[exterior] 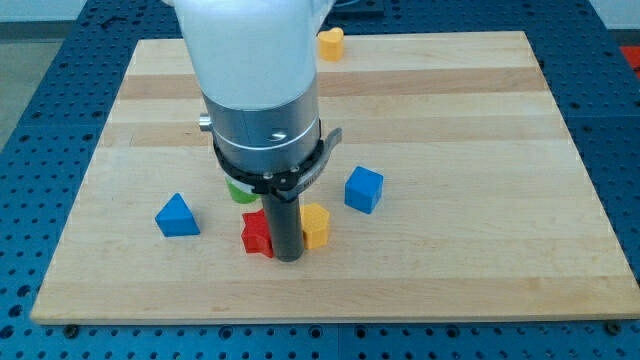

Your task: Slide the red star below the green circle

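Note:
The red star (256, 234) lies on the wooden board (450, 150), left of centre near the view's bottom. The green circle (240, 192) sits just above it, mostly hidden behind the arm's body. My tip (288, 259) stands right against the red star's right side, between it and a yellow block (316, 226). The rod hides part of both blocks.
A blue cube (364, 189) sits to the right of the yellow block, slightly higher. A blue triangle (177, 216) lies to the left of the red star. Another yellow block (331, 44) sits at the board's top edge.

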